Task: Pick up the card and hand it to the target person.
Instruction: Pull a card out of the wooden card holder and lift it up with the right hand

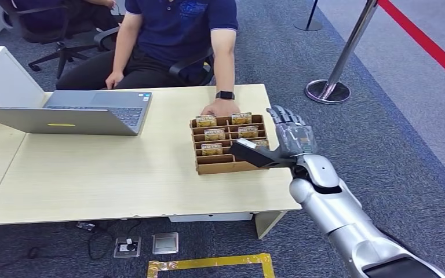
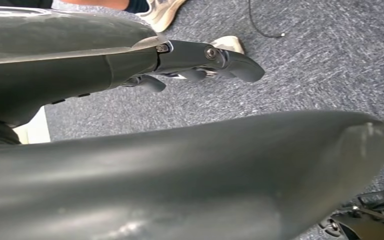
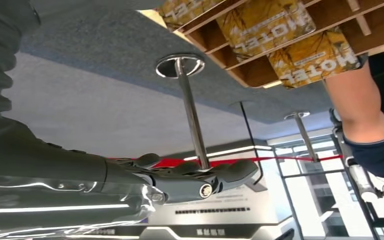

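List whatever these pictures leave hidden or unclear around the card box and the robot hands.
- Head view: the near right compartments of the card box are covered by the right robot hand.
- Head view: the person's hand is partly hidden behind the box's far wall.
- Right wrist view: the cards are cut off by the picture's edge.
- Left wrist view: the left robot hand is partly hidden by its own dark thumb.

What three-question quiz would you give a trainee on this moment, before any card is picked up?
1. True or false: the right hand already grips a card.
2. What does the person's hand rest against?
3. Which side of the card tray is the right hand on: A, the laptop side; B, the side away from the laptop?

Key: 1, false: its fingers are spread beside the tray, holding nothing. 2, the tray's far edge. 3, B.
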